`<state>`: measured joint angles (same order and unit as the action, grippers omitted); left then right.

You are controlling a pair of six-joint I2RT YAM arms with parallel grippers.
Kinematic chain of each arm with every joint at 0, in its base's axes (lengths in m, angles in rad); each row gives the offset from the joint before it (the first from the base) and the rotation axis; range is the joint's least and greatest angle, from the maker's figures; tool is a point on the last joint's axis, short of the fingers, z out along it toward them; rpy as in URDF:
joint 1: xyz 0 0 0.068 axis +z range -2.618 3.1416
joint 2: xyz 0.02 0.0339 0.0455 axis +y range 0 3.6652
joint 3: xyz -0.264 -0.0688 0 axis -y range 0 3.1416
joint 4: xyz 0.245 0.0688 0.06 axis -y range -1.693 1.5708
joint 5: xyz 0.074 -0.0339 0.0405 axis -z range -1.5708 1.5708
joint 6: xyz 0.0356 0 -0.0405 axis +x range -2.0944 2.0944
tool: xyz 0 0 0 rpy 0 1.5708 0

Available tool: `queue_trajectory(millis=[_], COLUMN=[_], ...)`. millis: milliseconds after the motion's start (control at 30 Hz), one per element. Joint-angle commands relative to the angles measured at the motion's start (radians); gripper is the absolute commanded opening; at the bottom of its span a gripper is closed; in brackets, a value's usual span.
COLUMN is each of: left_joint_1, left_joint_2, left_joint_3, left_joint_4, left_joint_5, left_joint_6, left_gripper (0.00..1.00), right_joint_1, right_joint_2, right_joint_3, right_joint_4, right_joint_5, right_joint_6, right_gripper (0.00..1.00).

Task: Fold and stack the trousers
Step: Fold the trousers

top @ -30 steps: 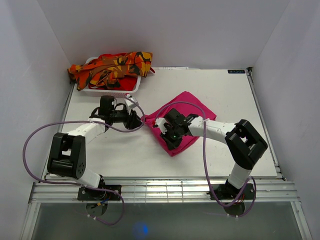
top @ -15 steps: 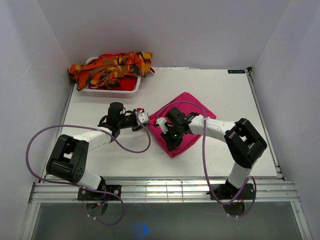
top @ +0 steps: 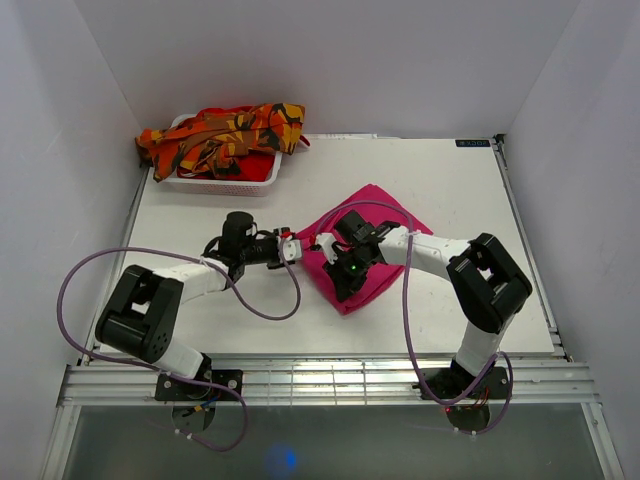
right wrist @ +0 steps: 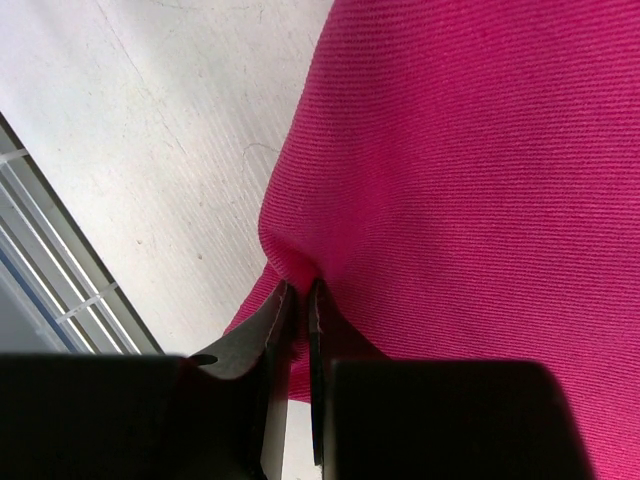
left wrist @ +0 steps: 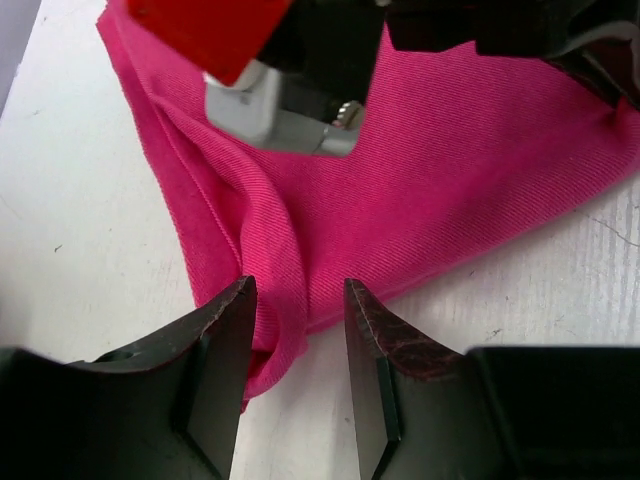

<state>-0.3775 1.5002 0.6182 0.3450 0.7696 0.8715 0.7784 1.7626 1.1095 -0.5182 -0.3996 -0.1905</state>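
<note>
Across the white desk (top: 470, 190) my left arm has swung rightward in the last second, carrying my left claw (top: 292, 250) from bare surface to the left corner of the magenta-pink trousers (top: 372, 284), which lie folded in a diamond at mid-desk. My right arm has barely stirred. I judge that a two-handed fold of this first pair is about to begin. Bare desk runs wide to the right and far side of the bundle, with less room toward the near edge. The orange camouflage trousers (top: 225, 130) sit heaped over the white basket (top: 215, 185) in the far-left corner, well apart from the work and hard by the left wall. My left claw stands open, jaws straddling a raised ridge of pink cloth at the corner, gripping nothing yet. My right claw (top: 348, 270) is pinched tight on a small tuck of the same cloth near its near-left edge.
</note>
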Motion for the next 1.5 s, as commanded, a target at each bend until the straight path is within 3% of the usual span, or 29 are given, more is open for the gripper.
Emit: queue_trajectory(millis=[0, 233, 300, 433, 633, 800, 967, 1000, 1067, 1267, 1467], left_joint_1=[-0.018, -0.018, -0.018, 0.029, 0.140, 0.199, 0.212, 0.218, 0.236, 0.327, 0.345], left_joint_2=[0.002, 0.092, 0.115, 0.135, 0.193, 0.305, 0.379, 0.382, 0.374, 0.270, 0.138], left_joint_3=[-0.015, 0.026, 0.043, 0.084, 0.228, 0.402, 0.514, 0.517, 0.535, 0.531, 0.349], left_joint_4=[-0.008, 0.058, 0.077, 0.075, -0.050, -0.236, -0.278, -0.276, -0.287, -0.472, -0.568], left_joint_5=[-0.032, -0.182, -0.235, -0.214, -0.135, -0.110, -0.144, -0.142, -0.122, 0.094, 0.132], left_joint_6=[0.057, 0.035, 0.003, -0.041, -0.141, -0.225, -0.290, -0.298, -0.319, -0.345, -0.140], left_gripper=[0.51, 0.47, 0.36, 0.21, 0.05, 0.03, 0.13, 0.24, 0.39, 0.67, 0.69], right_joint_1=[-0.005, -0.005, -0.005, -0.005, -0.005, -0.005, -0.004, -0.004, -0.004, -0.004, -0.017], right_joint_2=[0.011, 0.009, 0.008, 0.008, -0.009, -0.009, -0.012, -0.012, -0.014, -0.005, -0.014], right_joint_3=[0.027, 0.016, 0.004, -0.016, -0.054, -0.065, -0.071, -0.069, -0.066, -0.027, 0.038], right_joint_4=[-0.032, -0.032, -0.032, -0.029, -0.008, 0.004, 0.006, 0.006, 0.006, 0.004, -0.019], right_joint_5=[-0.035, -0.036, -0.035, -0.028, -0.010, -0.005, -0.010, -0.010, -0.010, -0.036, -0.084], right_joint_6=[0.003, -0.007, -0.013, -0.015, -0.007, 0.005, 0.010, 0.008, 0.010, 0.026, 0.034], right_gripper=[0.08, 0.08, 0.08, 0.08, 0.08, 0.08, 0.08, 0.08, 0.08, 0.08, 0.08])
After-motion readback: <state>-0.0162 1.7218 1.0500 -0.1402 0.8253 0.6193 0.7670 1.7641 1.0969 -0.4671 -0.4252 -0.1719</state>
